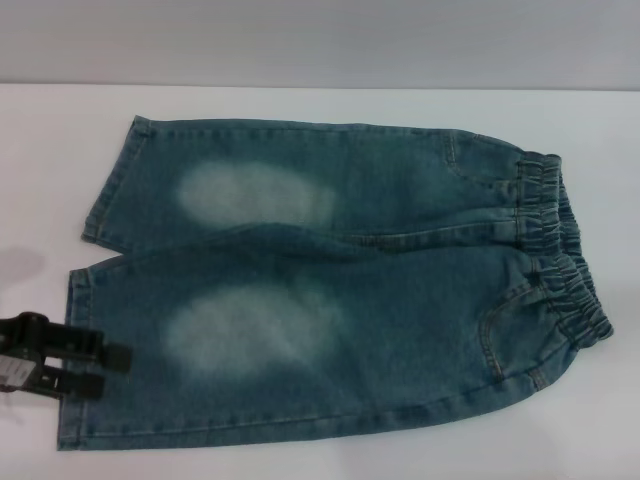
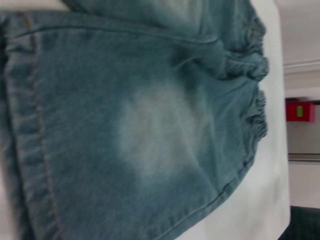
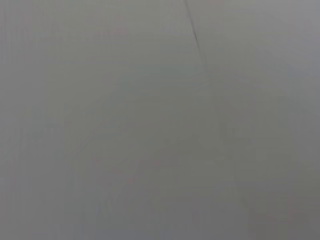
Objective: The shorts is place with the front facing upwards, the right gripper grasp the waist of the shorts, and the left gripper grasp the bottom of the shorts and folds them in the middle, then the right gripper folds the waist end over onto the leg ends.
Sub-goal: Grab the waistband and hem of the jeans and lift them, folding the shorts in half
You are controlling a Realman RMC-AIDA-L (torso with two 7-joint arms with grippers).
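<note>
Head view: denim shorts (image 1: pixel 330 285) are spread flat on the white table (image 1: pixel 60 150), front up, waistband (image 1: pixel 560 250) at the right end. The left gripper (image 1: pixel 108 372) sits over the near leg's hem, fingers apart with nothing between them. The right gripper isn't in view.

1. You see only the left gripper (image 1: pixel 88 370) of the robot's body: matte black with a white label.
2. Two blunt, parallel black fingers (image 1: pixel 100 356) project from a blocky, ridged black base.
3. No cables discernible.
</note>
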